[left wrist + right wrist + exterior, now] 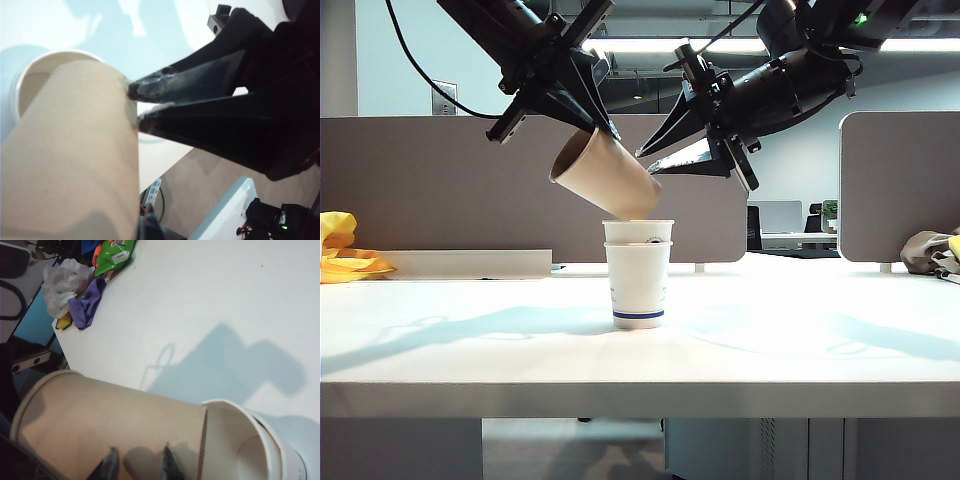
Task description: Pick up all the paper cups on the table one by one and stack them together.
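A kraft-brown paper cup (pixel 605 177) hangs tilted above the table (pixel 800 330), its base dipping into the mouth of two white paper cups (pixel 638 285) that stand nested upright. My left gripper (pixel 594 124) comes down from the upper left and is shut on the brown cup's rim. In the left wrist view the brown cup (pixel 70 160) fills the lower left of the picture, with the left gripper (pixel 145 222) at its wall and the white rim (pixel 20 85) beyond. My right gripper (pixel 650 162) reaches in from the right, open, close to the brown cup's lower side. Its right gripper (pixel 140 460) tips stand apart over the brown cup (pixel 115 415), beside the white cup (pixel 250 445).
A yellow cloth (pixel 345 255) lies at the table's back left and a bundle of cloths (pixel 930 250) at the back right. Grey-brown partition panels (pixel 440 180) stand behind. The right wrist view shows rags and a green packet (pixel 80 295) near a table corner.
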You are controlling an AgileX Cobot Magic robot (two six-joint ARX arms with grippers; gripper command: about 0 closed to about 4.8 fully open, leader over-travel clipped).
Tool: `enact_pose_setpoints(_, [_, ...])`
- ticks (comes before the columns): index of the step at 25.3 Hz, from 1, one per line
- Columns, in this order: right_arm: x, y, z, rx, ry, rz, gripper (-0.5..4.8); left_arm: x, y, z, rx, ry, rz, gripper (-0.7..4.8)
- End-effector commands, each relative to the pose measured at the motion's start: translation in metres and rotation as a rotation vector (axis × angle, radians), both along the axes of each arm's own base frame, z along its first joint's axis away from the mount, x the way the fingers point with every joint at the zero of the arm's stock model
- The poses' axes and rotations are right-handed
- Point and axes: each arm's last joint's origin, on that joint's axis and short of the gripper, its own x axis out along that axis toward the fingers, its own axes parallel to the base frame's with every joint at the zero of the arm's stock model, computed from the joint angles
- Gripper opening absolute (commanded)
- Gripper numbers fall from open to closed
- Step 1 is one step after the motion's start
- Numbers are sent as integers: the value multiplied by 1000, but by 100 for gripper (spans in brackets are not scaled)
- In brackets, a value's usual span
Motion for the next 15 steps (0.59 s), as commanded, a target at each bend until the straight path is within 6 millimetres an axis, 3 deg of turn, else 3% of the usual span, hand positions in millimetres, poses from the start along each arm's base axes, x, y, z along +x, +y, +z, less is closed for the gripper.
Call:
enact_pose_setpoints(1, [-1,2,2,5,-1,10,117,2,-4,10,-63,-63,-21,-6])
enact_pose_setpoints(15, [-1,2,1,5,-1,11,117,7,-6,13,-92,-107,-5,31])
